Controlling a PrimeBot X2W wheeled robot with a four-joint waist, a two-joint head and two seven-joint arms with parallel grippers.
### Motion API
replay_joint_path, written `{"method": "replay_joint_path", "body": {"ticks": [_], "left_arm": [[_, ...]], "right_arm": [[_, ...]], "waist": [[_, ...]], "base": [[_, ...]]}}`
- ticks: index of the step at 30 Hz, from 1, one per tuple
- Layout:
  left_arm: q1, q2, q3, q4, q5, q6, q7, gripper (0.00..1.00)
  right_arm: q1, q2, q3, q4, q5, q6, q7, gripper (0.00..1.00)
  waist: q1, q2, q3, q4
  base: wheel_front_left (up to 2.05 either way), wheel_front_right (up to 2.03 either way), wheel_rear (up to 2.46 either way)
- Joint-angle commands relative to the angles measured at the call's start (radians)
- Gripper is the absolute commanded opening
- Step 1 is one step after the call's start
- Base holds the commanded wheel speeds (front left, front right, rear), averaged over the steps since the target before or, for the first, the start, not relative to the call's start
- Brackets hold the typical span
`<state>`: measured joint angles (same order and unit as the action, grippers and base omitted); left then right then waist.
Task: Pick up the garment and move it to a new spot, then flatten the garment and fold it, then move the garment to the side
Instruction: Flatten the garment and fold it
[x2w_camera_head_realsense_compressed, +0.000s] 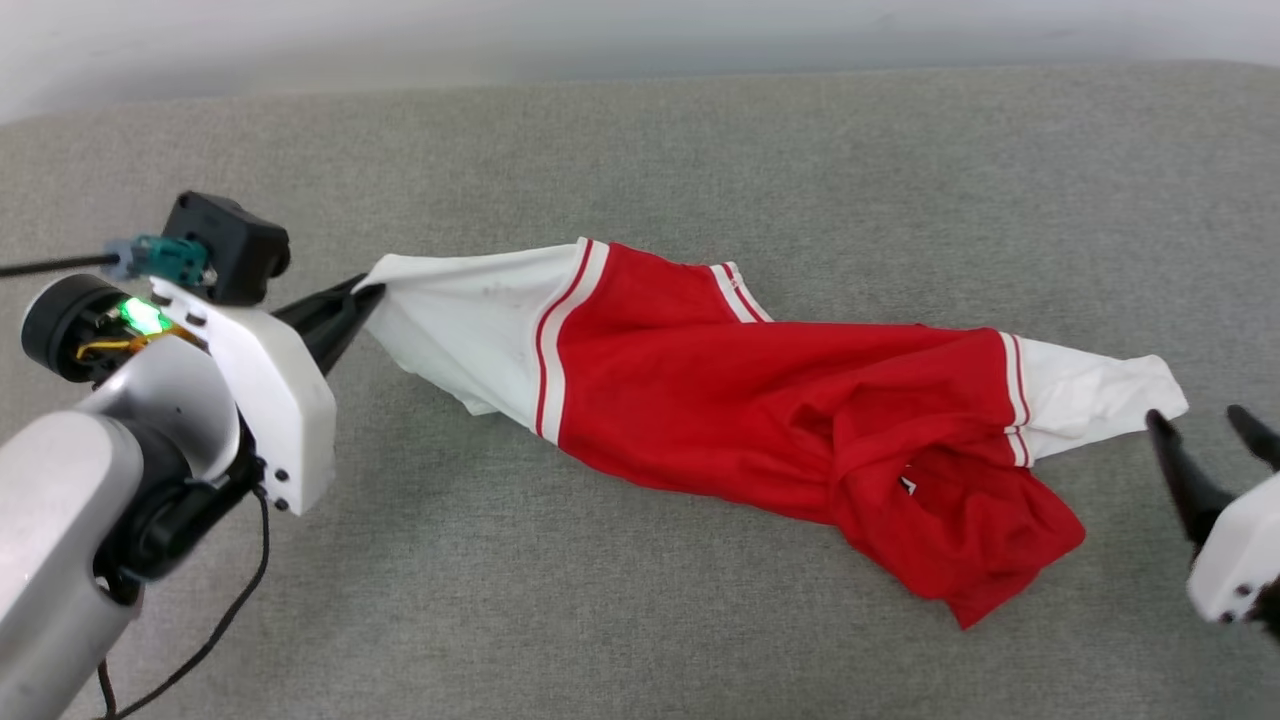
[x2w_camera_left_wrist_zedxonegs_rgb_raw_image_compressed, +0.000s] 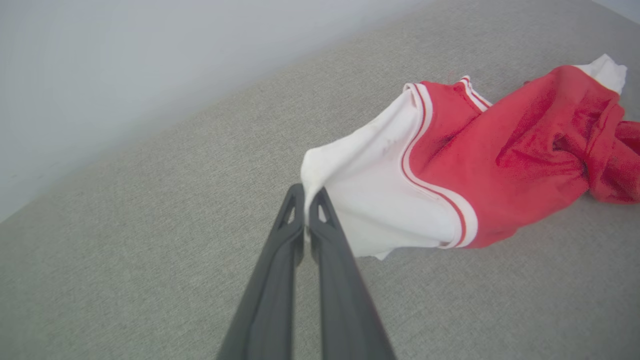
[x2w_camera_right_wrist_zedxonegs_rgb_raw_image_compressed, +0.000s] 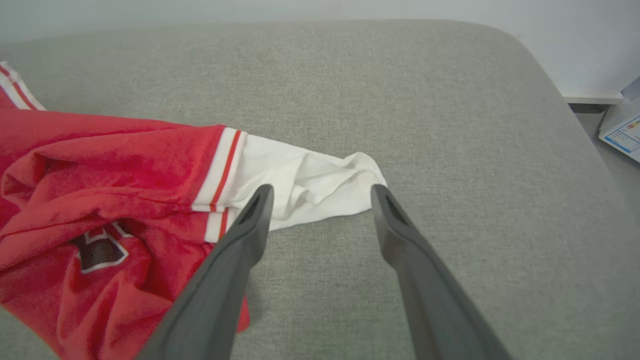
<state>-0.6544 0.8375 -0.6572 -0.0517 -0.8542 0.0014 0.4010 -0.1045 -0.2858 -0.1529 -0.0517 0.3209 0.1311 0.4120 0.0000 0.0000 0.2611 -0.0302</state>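
Note:
The garment (x2w_camera_head_realsense_compressed: 760, 400), a red jersey with white sleeves and red-and-white stripe trim, lies crumpled and stretched across the grey cushion. My left gripper (x2w_camera_head_realsense_compressed: 372, 290) is shut on the tip of its left white sleeve (x2w_camera_left_wrist_zedxonegs_rgb_raw_image_compressed: 360, 185), which rises in a peak to my left gripper (x2w_camera_left_wrist_zedxonegs_rgb_raw_image_compressed: 306, 192). My right gripper (x2w_camera_head_realsense_compressed: 1205, 418) stands open just short of the other white sleeve (x2w_camera_head_realsense_compressed: 1090, 390). In the right wrist view the right gripper (x2w_camera_right_wrist_zedxonegs_rgb_raw_image_compressed: 322, 192) has its fingers (x2w_camera_right_wrist_zedxonegs_rgb_raw_image_compressed: 255, 210) spread to either side of that sleeve's end (x2w_camera_right_wrist_zedxonegs_rgb_raw_image_compressed: 320, 185). Black white-outlined lettering (x2w_camera_right_wrist_zedxonegs_rgb_raw_image_compressed: 100, 247) peeks from the red folds.
The grey cushion (x2w_camera_head_realsense_compressed: 640, 150) spreads wide on all sides of the garment, with a pale wall behind it. Its rounded right edge (x2w_camera_right_wrist_zedxonegs_rgb_raw_image_compressed: 560, 100) drops off toward a floor with a printed sheet (x2w_camera_right_wrist_zedxonegs_rgb_raw_image_compressed: 622, 132). A black cable (x2w_camera_head_realsense_compressed: 200, 640) hangs from my left arm.

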Motion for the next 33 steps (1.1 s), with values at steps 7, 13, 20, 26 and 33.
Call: {"method": "replay_joint_path", "body": {"ticks": [7,13,20,26,33], "left_arm": [[0.048,0.025,0.008,-0.162,0.020,0.053,-0.008,0.00],[0.031,0.021,0.003,-0.217,0.034,0.057,-0.005,0.00],[0.003,0.000,0.004,-0.223,0.022,0.037,-0.013,0.00],[-0.017,-0.015,0.000,-0.201,0.034,0.026,-0.029,0.00],[-0.009,-0.011,0.000,-0.178,0.038,0.022,-0.044,0.00]], "right_arm": [[-0.162,-0.215,0.017,0.038,0.058,-0.001,0.447,1.00],[-0.257,-0.298,0.055,0.133,0.068,-0.001,0.571,1.00],[-0.283,-0.310,0.124,0.227,0.070,-0.001,0.605,1.00],[-0.250,-0.292,0.181,0.299,0.076,-0.001,0.580,1.00],[-0.206,-0.285,0.245,0.375,0.094,0.000,0.543,0.00]], "waist": [[0.0000,0.0000,0.056,0.042],[0.0000,0.0000,0.102,0.077],[0.0000,0.0000,0.139,0.107],[0.0000,0.0000,0.157,0.118],[0.0000,0.0000,0.165,0.118]], "base": [[0.00,0.00,0.00],[0.00,0.00,0.00],[0.00,0.00,0.00],[0.00,0.00,0.00],[0.00,0.00,0.00]]}}
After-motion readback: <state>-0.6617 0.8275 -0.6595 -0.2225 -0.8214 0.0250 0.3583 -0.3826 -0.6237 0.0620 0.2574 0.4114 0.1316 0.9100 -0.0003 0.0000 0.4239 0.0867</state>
